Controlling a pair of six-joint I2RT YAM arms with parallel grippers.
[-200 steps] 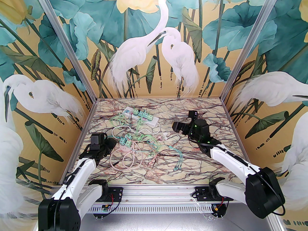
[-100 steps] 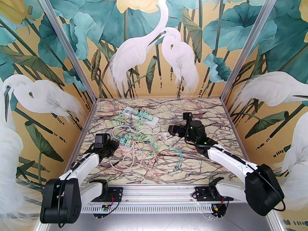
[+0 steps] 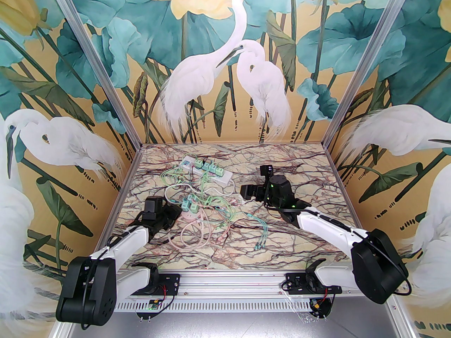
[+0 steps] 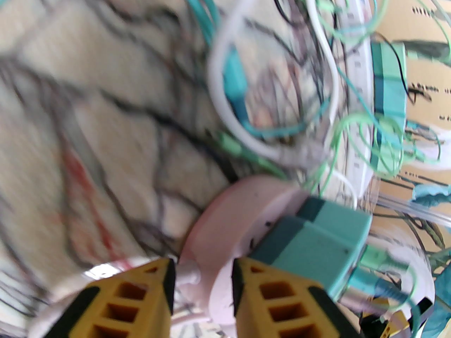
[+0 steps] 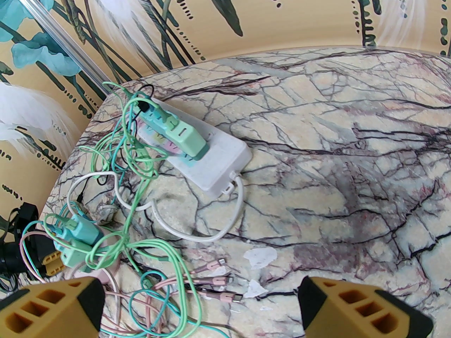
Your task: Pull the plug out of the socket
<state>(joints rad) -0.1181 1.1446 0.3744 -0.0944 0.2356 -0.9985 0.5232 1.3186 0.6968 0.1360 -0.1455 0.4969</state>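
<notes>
A round pink socket (image 3: 186, 217) lies left of the table's middle with teal plugs (image 3: 189, 206) standing in it. In the left wrist view the pink socket (image 4: 225, 224) sits just ahead of my yellow fingertips (image 4: 141, 294), its rim reaching into the gap, and a teal plug (image 4: 317, 238) rests against the right finger. My left gripper (image 4: 202, 294) is open, seen from above as the left gripper (image 3: 172, 216) touching the socket's left side. My right gripper (image 3: 246, 193) hovers open right of the cables, as the right gripper (image 5: 201, 308) with nothing between its fingers.
A white power strip (image 3: 208, 173) with green plugs (image 5: 183, 136) lies at the back left. Green, teal, pink and white cables (image 3: 215, 210) tangle across the middle. Loose pink cable ends (image 5: 218, 280) lie under the right gripper. Aluminium frame posts and walls close in the table.
The left arm has moved right, bringing its gripper up against the pink socket. The right arm has swung left toward the cables and power strip.
</notes>
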